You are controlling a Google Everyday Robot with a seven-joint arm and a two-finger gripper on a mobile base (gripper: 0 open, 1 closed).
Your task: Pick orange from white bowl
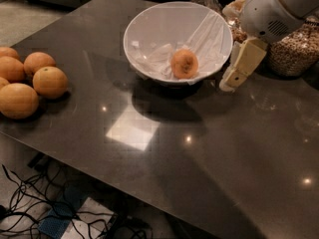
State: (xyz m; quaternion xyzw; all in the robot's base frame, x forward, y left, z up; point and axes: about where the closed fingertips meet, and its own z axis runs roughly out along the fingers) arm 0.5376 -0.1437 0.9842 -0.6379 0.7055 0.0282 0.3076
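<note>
Gripper (231, 81) beside white bowl (144, 29) rim

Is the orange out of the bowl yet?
No, the orange lies inside the bowl, with the gripper outside, close beside its rim.

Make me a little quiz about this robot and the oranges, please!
1. True or false: the tool is holding the orange.
2. Where is the tool? A) beside the white bowl, outside its rim, on the side toward the jar of nuts; B) deep inside the bowl; C) under the table.
3. How many fruits lie in the white bowl?

Key: 1 false, the orange lies in the bowl untouched; 2 A; 3 one.
</note>
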